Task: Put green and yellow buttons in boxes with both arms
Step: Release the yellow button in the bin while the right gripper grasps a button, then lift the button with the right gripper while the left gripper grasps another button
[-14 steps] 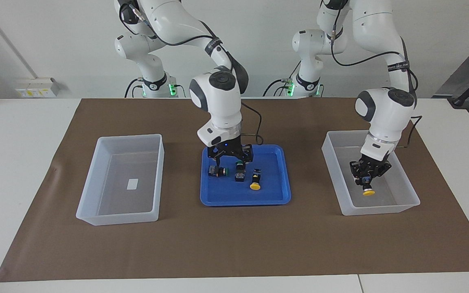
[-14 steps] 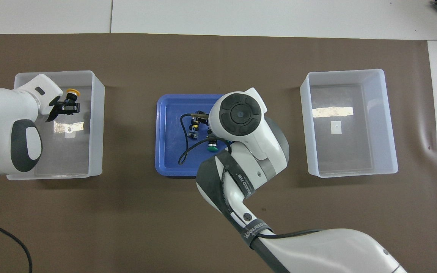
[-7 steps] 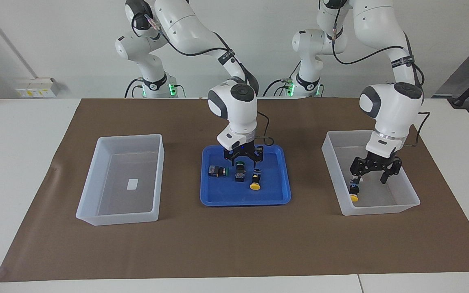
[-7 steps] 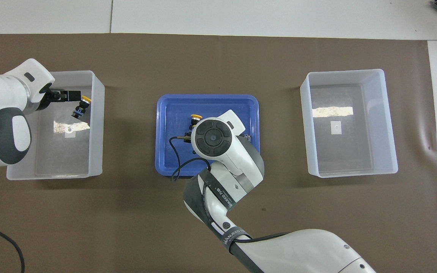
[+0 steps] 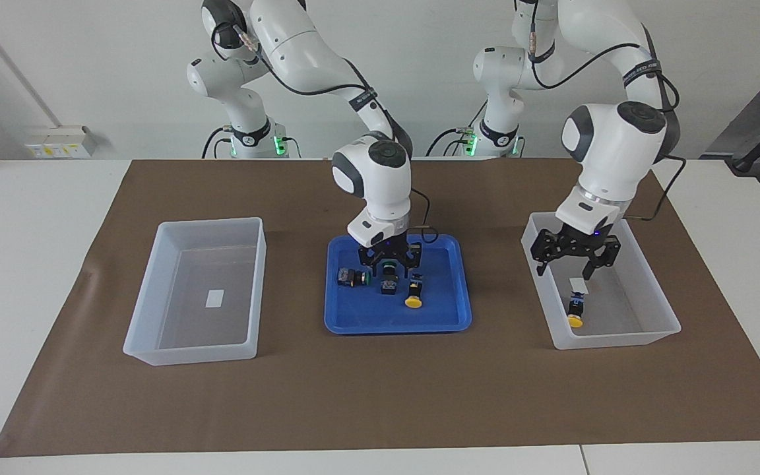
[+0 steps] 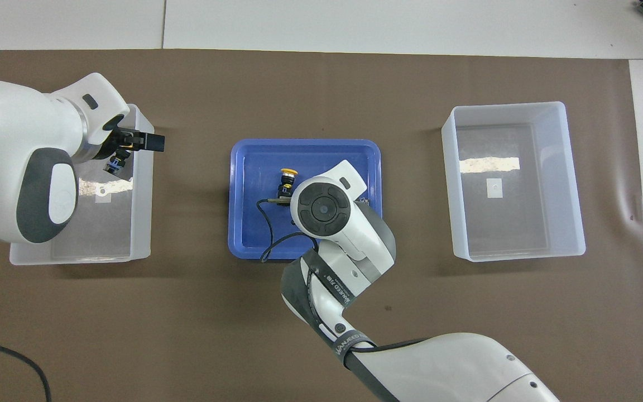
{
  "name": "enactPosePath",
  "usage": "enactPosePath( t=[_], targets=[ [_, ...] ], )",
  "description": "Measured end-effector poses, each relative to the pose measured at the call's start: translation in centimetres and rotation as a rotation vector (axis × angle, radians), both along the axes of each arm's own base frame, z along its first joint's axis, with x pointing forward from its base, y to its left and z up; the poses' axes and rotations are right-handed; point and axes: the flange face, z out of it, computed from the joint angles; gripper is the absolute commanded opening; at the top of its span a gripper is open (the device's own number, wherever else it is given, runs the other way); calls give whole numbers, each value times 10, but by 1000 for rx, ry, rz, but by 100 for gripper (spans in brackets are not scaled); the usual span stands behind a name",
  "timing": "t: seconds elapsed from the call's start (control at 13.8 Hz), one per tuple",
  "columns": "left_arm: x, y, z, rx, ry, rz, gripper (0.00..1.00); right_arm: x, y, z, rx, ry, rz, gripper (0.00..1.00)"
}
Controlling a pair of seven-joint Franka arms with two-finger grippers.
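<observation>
Brown paper covers the desk point(image 5: 37, 218). Left pincer point(image 5: 574, 254) hangs released above its box point(image 5: 664, 316), where one yellow button point(image 5: 574, 315) lies by the wall. Right pincer point(image 5: 390, 258) is starting to close over a green button point(image 5: 388, 267) in the blue tray point(image 5: 462, 310); the other box point(image 5: 156, 330) stands well apart.

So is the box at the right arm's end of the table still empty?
Yes, the box at the right arm's end shows only its white sticker on the floor, no buttons.

The left gripper point(image 6: 132, 140) hangs over the box point(image 6: 142, 184) at the left arm's end, a yellow button point(image 6: 115, 163) directly beneath it. The right arm's wrist point(image 6: 324, 207) covers the blue tray point(image 6: 243, 167), another yellow button point(image 6: 287, 177) lying just beside it.
</observation>
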Motion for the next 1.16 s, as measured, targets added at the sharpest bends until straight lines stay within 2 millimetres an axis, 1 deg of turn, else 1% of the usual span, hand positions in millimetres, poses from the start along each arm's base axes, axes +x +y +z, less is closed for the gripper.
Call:
enactPosePath(
  t=[0.07,0.22,0.29,0.36,0.44,0.65,0.73,0.8,0.87,0.95,1.02,1.09,1.16],
  targets=[
    [-4,-18,-3,-7,-6,-7,100,0,0,-1,0,1,1,69],
    [-16,-51,-13,-19,-11,-22,100,-6,2,-9,-8,11,8,55],
    [-22,-65,-19,-22,-8,-30,100,-9,3,-15,-8,13,13,48],
    [-27,-76,-24,-23,-1,-38,100,-11,3,-21,-9,16,14,33],
    [-31,-84,-29,-24,7,-40,100,-12,2,-25,-11,18,15,0],
    [-35,-99,-46,-26,12,-40,100,-10,0,-21,-13,14,5,0],
    [-35,-104,-51,-28,14,-36,100,-8,-1,-17,-15,17,-10,0],
    [-36,-109,-56,-28,14,-36,100,-5,-3,-6,-17,18,-23,0],
    [-36,-113,-60,-28,16,-40,100,1,-8,14,-15,13,-39,0],
    [-38,-119,-65,-28,18,-41,100,7,-19,40,-12,7,-62,0],
    [-40,-126,-71,-30,21,-39,100,15,-39,69,-10,0,-83,0],
    [-41,-135,-80,-31,23,-39,100,24,-65,98,-12,-7,-89,0],
    [-44,-147,-91,-33,22,-48,100,33,-96,122,-20,-12,-88,0]
  ],
)
